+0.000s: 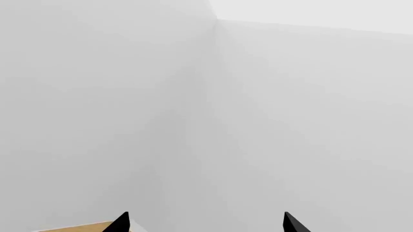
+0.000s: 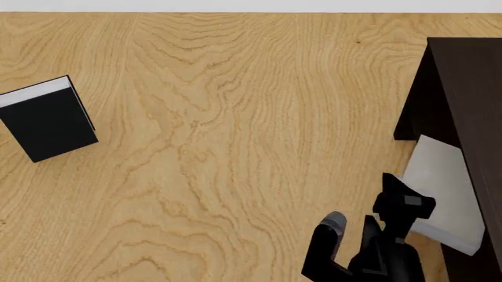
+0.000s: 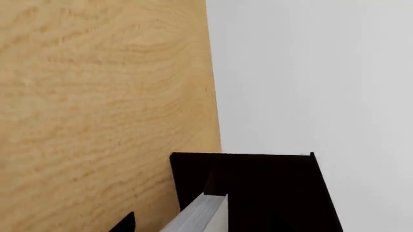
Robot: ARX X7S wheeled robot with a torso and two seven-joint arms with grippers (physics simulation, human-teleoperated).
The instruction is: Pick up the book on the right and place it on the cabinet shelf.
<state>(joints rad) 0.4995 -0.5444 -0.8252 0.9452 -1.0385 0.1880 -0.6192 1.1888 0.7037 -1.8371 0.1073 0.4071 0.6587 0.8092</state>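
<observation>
My right pincer (image 2: pixel 396 191) is out at the near right of the table (image 2: pixel 235 147), open around the near left edge of the grey book (image 2: pixel 443 188). The book is tilted, its far right part pushed in at the open front of the dark cabinet (image 2: pixel 462 88), its near end out over the cabinet's near corner. From the head view I cannot tell whether it touches the shelf inside or is just above it. From my right wrist I see the book's pale cover and white page edge (image 3: pixel 203 215) running from between my fingers into the cabinet (image 3: pixel 258 188), which stands at the far right corner of the table against a white wall (image 3: pixel 310 72). One dark fingertip (image 3: pixel 125 223) shows beside the book there; the other shows faintly against the dark cabinet.

My left pincer (image 1: pixel 205 223) is spread wide with nothing in it: two black fingertips (image 1: pixel 121 222) stand well apart, pointed at a bare white room corner (image 1: pixel 216 96), with a sliver of the table's edge (image 1: pixel 77 227) beside one tip. The left arm does not show in the head view.

Well apart from all this, a black book (image 2: pixel 49 120) stands upright at the far left of the table, its white page edge on top
</observation>
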